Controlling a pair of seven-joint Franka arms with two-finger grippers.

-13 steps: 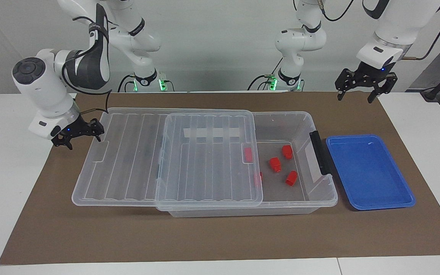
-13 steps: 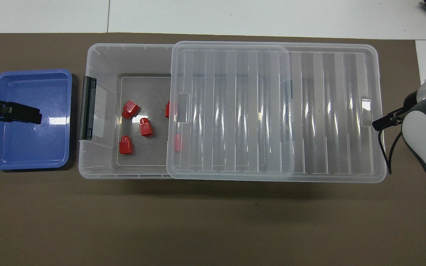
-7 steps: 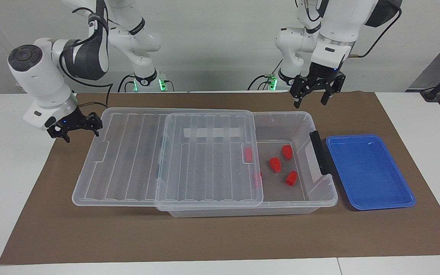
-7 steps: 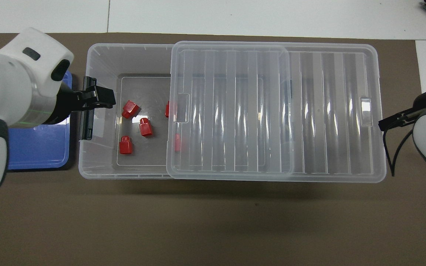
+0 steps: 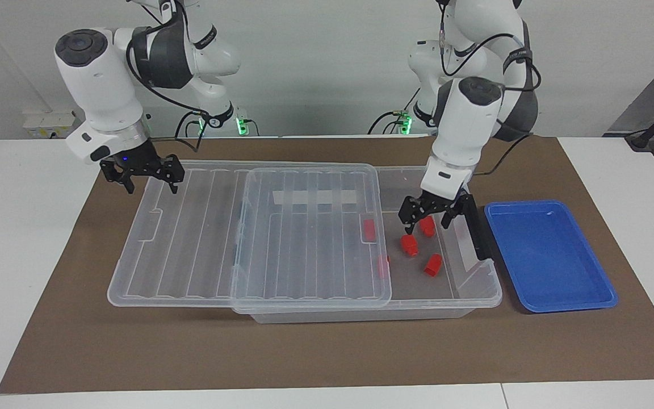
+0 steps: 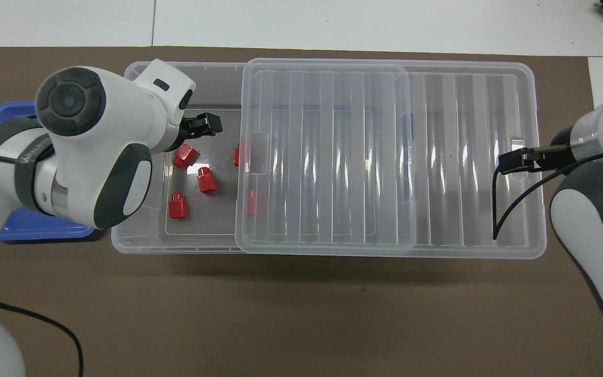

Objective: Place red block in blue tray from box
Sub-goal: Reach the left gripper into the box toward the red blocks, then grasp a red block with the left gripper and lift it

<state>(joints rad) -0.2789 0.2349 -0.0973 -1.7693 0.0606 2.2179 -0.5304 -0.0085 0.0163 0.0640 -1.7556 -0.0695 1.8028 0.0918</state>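
Observation:
The clear box [image 5: 474, 291] has its ribbed lid [image 5: 304, 238] slid half off toward the right arm's end. Three red blocks [image 5: 427, 227] [image 5: 409, 244] [image 5: 432, 264] lie in the uncovered end, and two more show under the lid's edge [image 5: 368, 229]. My left gripper [image 5: 430, 222] is open and empty, high over these blocks. Its fingers are well clear of the blocks and touch none of them. In the overhead view the left gripper [image 6: 204, 124] shows over the box floor. The blue tray [image 5: 548, 255] lies empty beside the box's handle end. My right gripper [image 5: 152, 190] is open over the lid's outer end.
The box's black clip handle [image 5: 476, 227] stands between the blocks and the tray. A brown mat [image 5: 327, 352] covers the table under everything. In the overhead view the left arm hides most of the tray [image 6: 11, 110].
My left gripper has swung from over the tray to the box rim, then down over the red blocks. My right gripper has risen and moved from beside the lid's end to over it.

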